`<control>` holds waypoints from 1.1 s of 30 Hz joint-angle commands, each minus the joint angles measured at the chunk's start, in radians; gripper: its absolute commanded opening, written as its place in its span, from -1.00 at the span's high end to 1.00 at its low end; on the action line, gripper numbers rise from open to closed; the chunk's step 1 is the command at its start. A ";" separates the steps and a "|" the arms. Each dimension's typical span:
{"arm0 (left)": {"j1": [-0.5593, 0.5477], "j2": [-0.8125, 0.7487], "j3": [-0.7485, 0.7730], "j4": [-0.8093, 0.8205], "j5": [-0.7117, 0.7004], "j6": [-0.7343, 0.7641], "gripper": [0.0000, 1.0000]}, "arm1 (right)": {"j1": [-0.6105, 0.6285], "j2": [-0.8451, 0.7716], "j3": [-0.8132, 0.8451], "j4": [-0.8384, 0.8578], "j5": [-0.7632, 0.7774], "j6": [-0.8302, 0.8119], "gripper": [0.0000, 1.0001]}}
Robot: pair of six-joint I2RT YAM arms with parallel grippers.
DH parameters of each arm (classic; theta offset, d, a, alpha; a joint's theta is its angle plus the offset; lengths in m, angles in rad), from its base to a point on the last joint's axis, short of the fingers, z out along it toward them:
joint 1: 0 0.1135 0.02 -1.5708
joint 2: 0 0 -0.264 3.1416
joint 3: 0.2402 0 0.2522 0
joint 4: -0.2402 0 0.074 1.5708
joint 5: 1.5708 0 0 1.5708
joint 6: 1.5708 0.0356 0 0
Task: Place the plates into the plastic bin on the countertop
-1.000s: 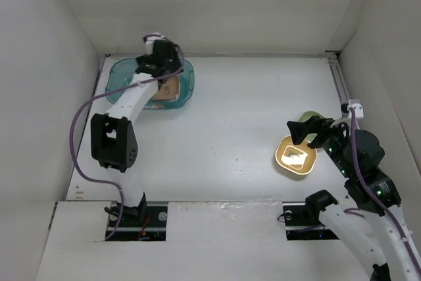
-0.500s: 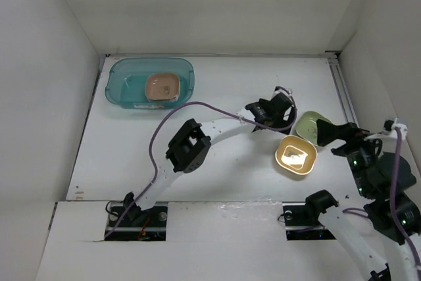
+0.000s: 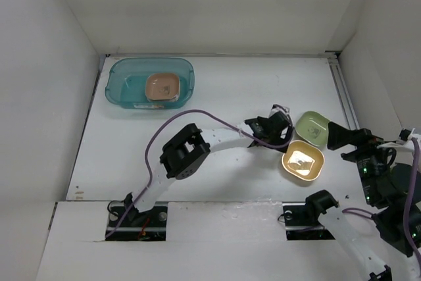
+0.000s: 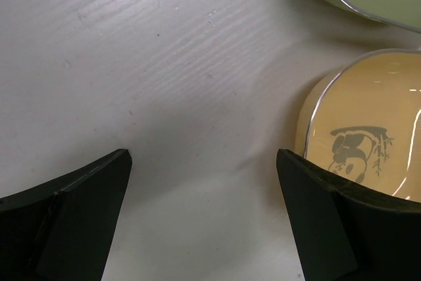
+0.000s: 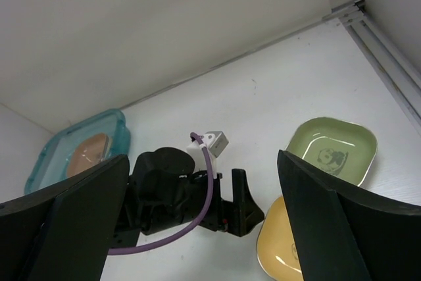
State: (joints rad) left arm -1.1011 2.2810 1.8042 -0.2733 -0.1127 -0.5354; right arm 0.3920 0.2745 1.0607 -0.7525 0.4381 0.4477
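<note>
- Three plates are seen. A brown plate [image 3: 162,86] lies flat inside the plastic bin [image 3: 122,90] at the far left of the desk [image 3: 250,90]. A yellow plate [image 3: 303,162] and a light green plate [image 3: 312,129] sit on the desk at the near right, well apart from the bin.
- Both loose plates are set upright, hollow side up and just beside each other. A panda print is visible in each hollow.
- The left arm is stretched across the desk towards the right side. The left end effector [image 4: 202,156] is lowered close to the surface, just beside the yellow plate's left edge.
- Its fingers are spread wide, and only bare desk is seen between them. One finger is placed at the yellow plate's rim, and nothing is gripped.
- This pose is judged to be a set-up for a pinch on the rim, with one finger inside the hollow and the other outside it.
- The right end effector [image 5: 202,156] is also spread wide and holds nothing. It is raised at the right side, above the two plates and the left wrist, and is judged to be held off so that the arms do not meet.
- The step in hand is judged to be the reach for the yellow plate. One plate is counted as placed and two are seen outside the bin.
- Care is called for at the grasp. The rim is shallow and smooth, so the plate could be pushed against the green one or could slip out as the fingers are brought together.
</note>
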 commanded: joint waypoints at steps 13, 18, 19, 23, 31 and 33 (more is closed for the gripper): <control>-0.049 -0.258 -0.140 0.074 -0.059 -0.094 -0.98 | -0.005 0.015 -0.019 0.031 -0.058 -0.010 -1.00; -0.102 -0.158 -0.028 -0.006 -0.041 -0.069 -0.98 | -0.005 0.015 -0.028 0.041 -0.067 -0.010 -1.00; -0.114 -0.141 -0.017 -0.006 -0.041 -0.069 -0.98 | -0.005 0.015 -0.028 0.041 -0.067 -0.010 -1.00; -0.114 -0.072 -0.006 -0.027 -0.041 -0.080 -0.87 | -0.005 0.015 -0.028 0.041 -0.076 -0.010 -1.00; -0.114 0.049 0.092 -0.127 -0.050 -0.080 -0.29 | -0.005 0.015 -0.028 0.041 -0.076 -0.020 -1.00; -0.114 0.049 0.092 -0.167 -0.090 -0.090 0.11 | -0.005 0.006 -0.028 0.050 -0.085 -0.020 -1.00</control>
State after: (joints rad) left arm -1.2217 2.3089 1.8751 -0.3340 -0.1627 -0.6186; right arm 0.3920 0.2810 1.0309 -0.7483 0.3687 0.4412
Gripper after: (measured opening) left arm 0.486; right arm 0.999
